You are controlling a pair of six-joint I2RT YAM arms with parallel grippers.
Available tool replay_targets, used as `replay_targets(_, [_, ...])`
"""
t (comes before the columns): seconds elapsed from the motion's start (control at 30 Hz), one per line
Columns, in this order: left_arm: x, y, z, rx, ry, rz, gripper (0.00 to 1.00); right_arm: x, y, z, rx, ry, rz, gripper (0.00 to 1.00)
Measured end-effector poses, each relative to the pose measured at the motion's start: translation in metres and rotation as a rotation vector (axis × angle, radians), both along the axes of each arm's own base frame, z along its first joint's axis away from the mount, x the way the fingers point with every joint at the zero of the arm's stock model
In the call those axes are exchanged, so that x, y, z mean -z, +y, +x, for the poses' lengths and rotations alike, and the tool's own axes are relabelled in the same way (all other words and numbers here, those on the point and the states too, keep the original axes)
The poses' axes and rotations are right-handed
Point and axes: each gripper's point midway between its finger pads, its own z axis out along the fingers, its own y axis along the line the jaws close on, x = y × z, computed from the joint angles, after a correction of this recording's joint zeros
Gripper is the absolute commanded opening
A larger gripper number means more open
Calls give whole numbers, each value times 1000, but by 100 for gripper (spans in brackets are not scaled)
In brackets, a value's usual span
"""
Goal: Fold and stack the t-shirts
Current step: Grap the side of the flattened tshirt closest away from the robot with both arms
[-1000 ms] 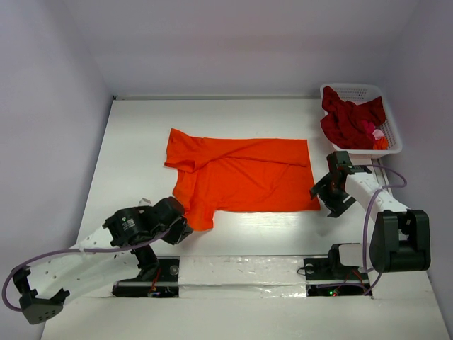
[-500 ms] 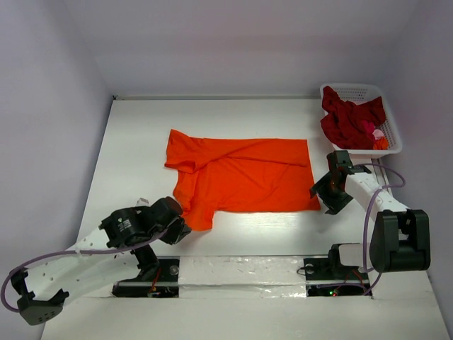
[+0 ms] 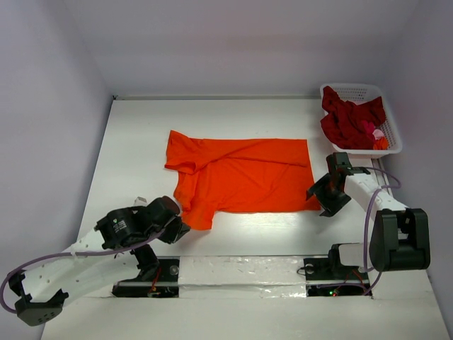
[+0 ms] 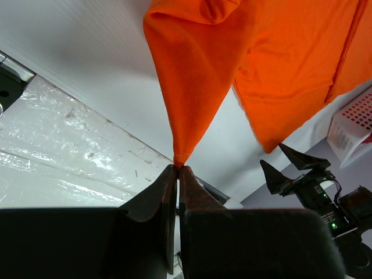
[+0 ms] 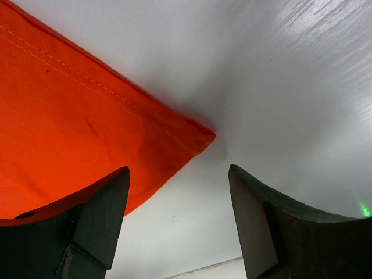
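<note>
Your left gripper [image 4: 177, 170] is pressed together on a pointed tip of the orange t-shirt [image 3: 241, 173]. In the left wrist view the cloth narrows to a peak that runs straight into the closed jaws. From above, that gripper sits at the shirt's near left corner, by the sleeve, and the pinched cloth is drawn toward it.

The rest of the orange t-shirt lies spread out on the white surface [image 3: 141, 142], roughly in the middle. Its neck end points left and its hem points right, with a few creases across the chest.

Your right gripper [image 5: 178, 170] is spread wide and holds nothing. It hangs over the shirt's near right hem corner. In the right wrist view, one finger [image 5: 99, 215] is above the orange cloth, the other is above bare surface, and the corner lies between them.

The dark red t-shirts [image 3: 347, 120] are bunched in the white basket [image 3: 393, 138] at the far right corner, well apart from the orange one.
</note>
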Motion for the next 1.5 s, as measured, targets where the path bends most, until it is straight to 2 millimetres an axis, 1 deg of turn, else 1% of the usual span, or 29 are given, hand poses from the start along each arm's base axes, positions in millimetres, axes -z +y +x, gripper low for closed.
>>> replay_targets(0.4, [-3,1,-1,0,-11,-18,0,3,3,0,29,13,21,75])
replay_targets(0.6, [-4,1,-1,-1,-13,-22,0,5,7,-1,70,11,43,74])
replay_targets(0.7, [-4,2,-1,-1,-13,-23,0,5,10,-1,86,7,63,70])
replay_targets(0.73, [-4,2,-1,-2,-13,-22,0,5,11,-1,90,7,69,63])
replay_targets(0.77, [-4,2,-1,-2,-13,-22,0,5,12,-2,92,8,74,60])
replay_targets(0.83, [-4,2,-1,-2,-13,-22,0,6,14,-3,101,13,85,58])
replay_targets(0.9, [-4,2,-1,-2,-13,-24,0,6,14,-3,104,13,90,58])
replay_targets(0.97, [-6,2,-1,-3,-16,-28,0,6,15,-3,104,14,94,54])
replay_targets(1.2, [-12,1,0,-4,-29,-45,0,6,18,-5,104,16,109,51])
replay_targets(1.37, [-13,1,0,-4,-35,-51,0,11,23,-15,107,42,138,51])
replay_targets(1.5, [-13,1,0,-5,-35,-51,0,12,26,-17,111,48,155,51])
